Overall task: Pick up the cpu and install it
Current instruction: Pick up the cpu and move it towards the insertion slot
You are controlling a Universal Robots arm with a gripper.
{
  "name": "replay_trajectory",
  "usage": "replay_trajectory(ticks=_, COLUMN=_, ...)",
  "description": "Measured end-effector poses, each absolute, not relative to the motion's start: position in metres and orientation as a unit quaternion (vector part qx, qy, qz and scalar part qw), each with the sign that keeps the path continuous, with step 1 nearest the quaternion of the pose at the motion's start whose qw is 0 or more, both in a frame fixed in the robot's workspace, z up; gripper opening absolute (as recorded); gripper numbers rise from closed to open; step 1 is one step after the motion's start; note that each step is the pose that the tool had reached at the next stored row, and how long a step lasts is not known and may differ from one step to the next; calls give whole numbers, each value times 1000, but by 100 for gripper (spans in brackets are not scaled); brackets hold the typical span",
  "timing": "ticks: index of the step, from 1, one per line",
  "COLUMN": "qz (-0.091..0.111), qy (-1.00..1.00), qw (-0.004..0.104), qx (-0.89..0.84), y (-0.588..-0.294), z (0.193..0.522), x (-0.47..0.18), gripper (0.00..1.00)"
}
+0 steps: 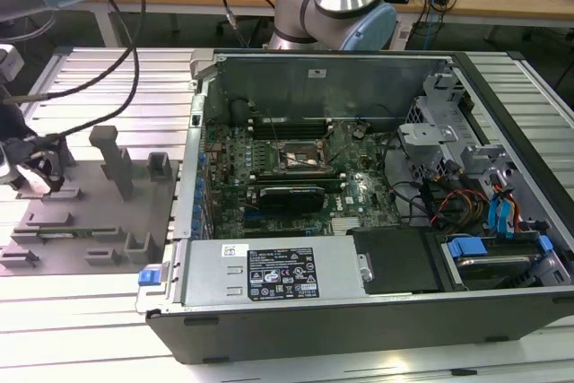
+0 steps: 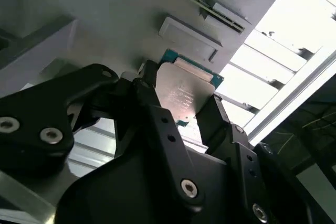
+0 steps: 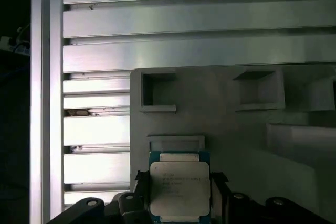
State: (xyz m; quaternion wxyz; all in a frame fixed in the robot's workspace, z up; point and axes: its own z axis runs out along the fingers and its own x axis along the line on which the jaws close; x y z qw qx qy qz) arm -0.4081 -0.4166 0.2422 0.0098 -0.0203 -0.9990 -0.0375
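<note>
The cpu (image 3: 179,190) is a small square chip with a silvery top and a green rim, and it sits between my two black fingers (image 3: 140,190). My gripper (image 3: 179,203) is shut on the cpu (image 2: 184,95), with a finger (image 2: 149,90) pressed on each side of it. The chip hangs just above the gray tray (image 3: 236,145), beside a shallow empty recess (image 3: 176,142). In the exterior view my gripper (image 1: 36,172) is at the far left, over the gray tray (image 1: 90,221). The motherboard socket (image 1: 300,157) lies open inside the computer case.
The open computer case (image 1: 359,311) fills the middle and right of the exterior view, with drive bays and cables (image 1: 466,195) at its right end. Gray posts (image 1: 115,161) rise from the tray. Ribbed aluminium table slats (image 3: 184,19) surround the tray.
</note>
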Motion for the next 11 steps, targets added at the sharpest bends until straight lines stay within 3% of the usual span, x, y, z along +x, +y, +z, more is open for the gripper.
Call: replay_trajectory(ticks=11, qz=-37, qy=-999, qw=10, qx=-20, y=-417, z=273, x=-408, gripper=55)
